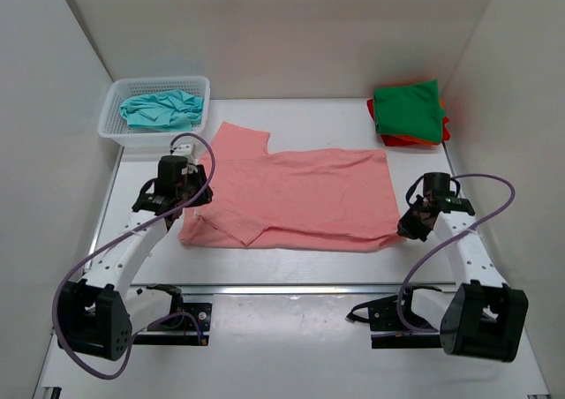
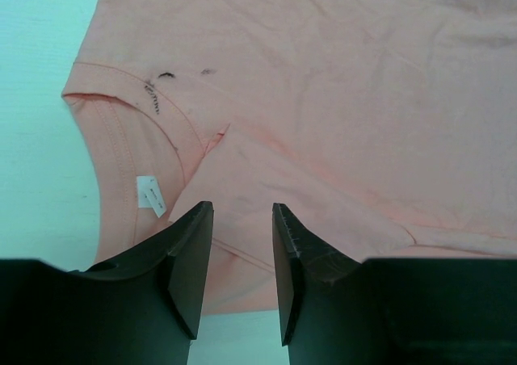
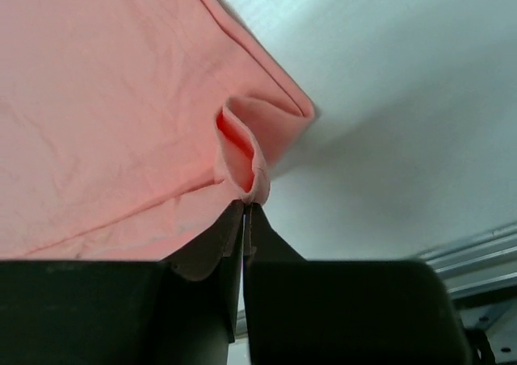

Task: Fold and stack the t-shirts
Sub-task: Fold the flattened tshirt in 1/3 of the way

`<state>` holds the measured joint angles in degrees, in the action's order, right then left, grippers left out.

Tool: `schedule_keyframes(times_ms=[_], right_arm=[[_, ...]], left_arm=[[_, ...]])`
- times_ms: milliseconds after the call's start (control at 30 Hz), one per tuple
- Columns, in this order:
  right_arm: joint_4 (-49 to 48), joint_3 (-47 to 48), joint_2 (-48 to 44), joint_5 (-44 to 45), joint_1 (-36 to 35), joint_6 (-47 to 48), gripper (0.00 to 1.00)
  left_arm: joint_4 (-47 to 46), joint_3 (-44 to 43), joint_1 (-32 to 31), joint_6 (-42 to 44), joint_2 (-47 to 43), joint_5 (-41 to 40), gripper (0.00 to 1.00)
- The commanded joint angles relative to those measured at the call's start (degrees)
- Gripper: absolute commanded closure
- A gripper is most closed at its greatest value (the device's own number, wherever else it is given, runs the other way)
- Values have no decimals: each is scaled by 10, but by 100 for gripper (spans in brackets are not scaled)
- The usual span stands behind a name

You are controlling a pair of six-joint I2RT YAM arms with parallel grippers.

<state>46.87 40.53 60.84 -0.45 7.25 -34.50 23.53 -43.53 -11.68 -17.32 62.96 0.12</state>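
Note:
A salmon pink t-shirt [image 1: 300, 191] lies spread across the middle of the table, with its collar end to the left and one sleeve folded in. My left gripper [image 1: 185, 184] hovers over that collar end. In the left wrist view it [image 2: 242, 210] is open, with only flat pink cloth [image 2: 323, 98] below and the neck label [image 2: 149, 194] beside it. My right gripper [image 1: 409, 231] is at the shirt's near right corner. In the right wrist view it [image 3: 245, 205] is shut on a pinched fold of the pink hem [image 3: 242, 151].
At the back left a white mesh basket [image 1: 112, 127] holds a crumpled teal t-shirt [image 1: 163, 109]. At the back right a folded green t-shirt [image 1: 408, 109] lies on a stack with red and orange edges [image 1: 415, 141]. White walls close in both sides.

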Motion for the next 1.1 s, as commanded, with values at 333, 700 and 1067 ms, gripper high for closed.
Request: schedule_keyframes(times_ms=[333, 700, 1067], right_arm=[[-158, 84, 168, 20, -2, 30, 100], [-193, 109, 210, 14, -21, 35, 100], [-212, 96, 213, 8, -8, 49, 100]], left_arm=[[-1, 8, 21, 29, 44, -20, 41], [-31, 4, 3, -2, 141, 8, 40], [-72, 14, -2, -30, 189, 31, 100]])
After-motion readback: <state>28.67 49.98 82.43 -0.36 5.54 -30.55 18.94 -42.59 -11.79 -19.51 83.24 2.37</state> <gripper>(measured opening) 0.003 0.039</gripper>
